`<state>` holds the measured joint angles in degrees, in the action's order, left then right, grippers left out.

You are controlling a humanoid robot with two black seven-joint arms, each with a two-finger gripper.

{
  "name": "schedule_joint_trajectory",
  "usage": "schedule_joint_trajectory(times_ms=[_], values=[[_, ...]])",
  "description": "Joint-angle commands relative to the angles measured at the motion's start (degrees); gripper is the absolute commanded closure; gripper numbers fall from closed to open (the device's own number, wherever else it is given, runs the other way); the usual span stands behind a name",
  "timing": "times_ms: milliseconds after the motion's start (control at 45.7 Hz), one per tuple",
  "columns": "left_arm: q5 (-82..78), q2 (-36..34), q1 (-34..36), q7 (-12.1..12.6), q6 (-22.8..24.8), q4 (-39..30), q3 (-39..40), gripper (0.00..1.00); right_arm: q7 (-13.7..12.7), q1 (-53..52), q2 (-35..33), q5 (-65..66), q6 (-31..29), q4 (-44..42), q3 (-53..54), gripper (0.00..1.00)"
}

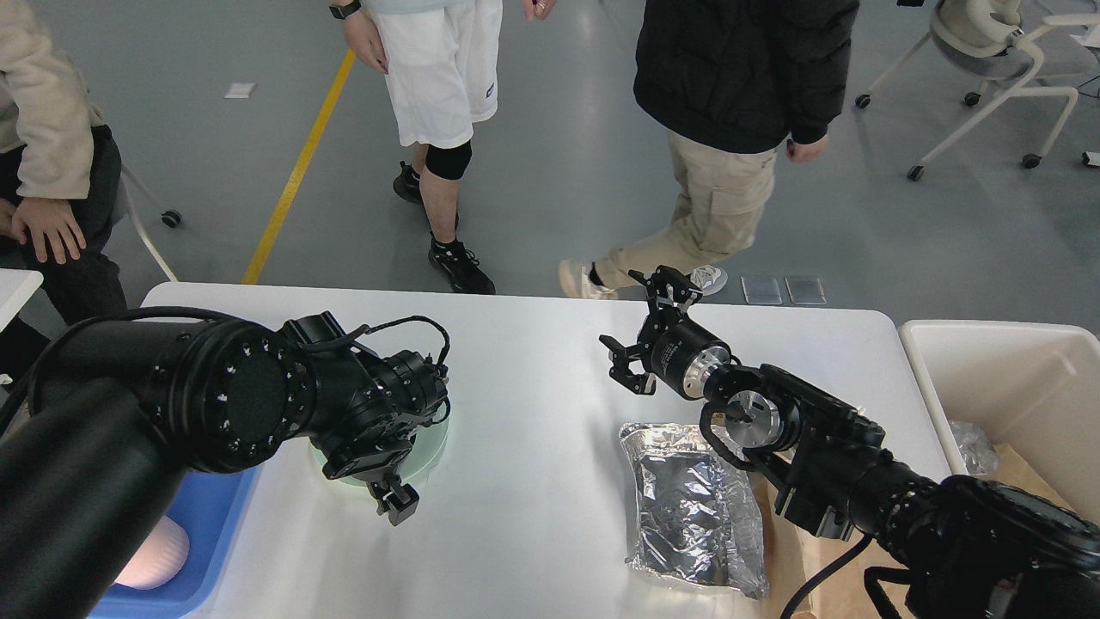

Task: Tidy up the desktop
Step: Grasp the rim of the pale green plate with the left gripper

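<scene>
The white desktop [533, 378] fills the middle of the head view. A pale green bowl [430, 447] sits on its left part, mostly hidden under my left arm. My left gripper [394, 499] hangs at the bowl's near rim, turned side-on; only one finger [400, 505] shows, so its opening is unclear. A crumpled silver foil bag [692, 507] lies right of centre beside brown paper [786, 550]. My right gripper [632, 320] is open and empty, above the desktop behind the foil bag.
A blue tray [210, 533] at the near left holds a pink cup [159, 554]. A cream-white bin [1014, 378] stands at the right edge with crumpled wrap [975, 447] inside. Two people [730, 77] walk just beyond the far edge; one sits at far left.
</scene>
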<state>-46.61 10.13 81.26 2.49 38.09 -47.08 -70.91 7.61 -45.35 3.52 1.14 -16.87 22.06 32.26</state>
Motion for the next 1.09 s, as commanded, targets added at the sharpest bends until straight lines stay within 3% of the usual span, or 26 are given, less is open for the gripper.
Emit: schedule_joint_trajectory(times_ms=[0, 394, 635, 1073], values=[[-2.6, 0.2, -0.3, 0.1, 0.5, -0.2, -0.3, 0.06, 0.0, 0.0, 0.0, 0.0, 0.0, 0.0, 0.0, 0.0], [15.9, -0.3, 0.8, 0.1, 3.6, -0.6, -2.5, 0.04, -0.1, 0.0, 0.0, 0.0, 0.0, 0.0, 0.0, 0.0], [5.1, 0.4, -0.3, 0.1, -5.8, -0.6, -2.6, 0.1, 0.0, 0.0, 0.0, 0.0, 0.0, 0.0, 0.0, 0.0], [-1.6, 0.2, -5.3, 0.0, -13.4, -0.5, -2.6, 0.1, 0.0, 0.0, 0.0, 0.0, 0.0, 0.0, 0.0, 0.0]])
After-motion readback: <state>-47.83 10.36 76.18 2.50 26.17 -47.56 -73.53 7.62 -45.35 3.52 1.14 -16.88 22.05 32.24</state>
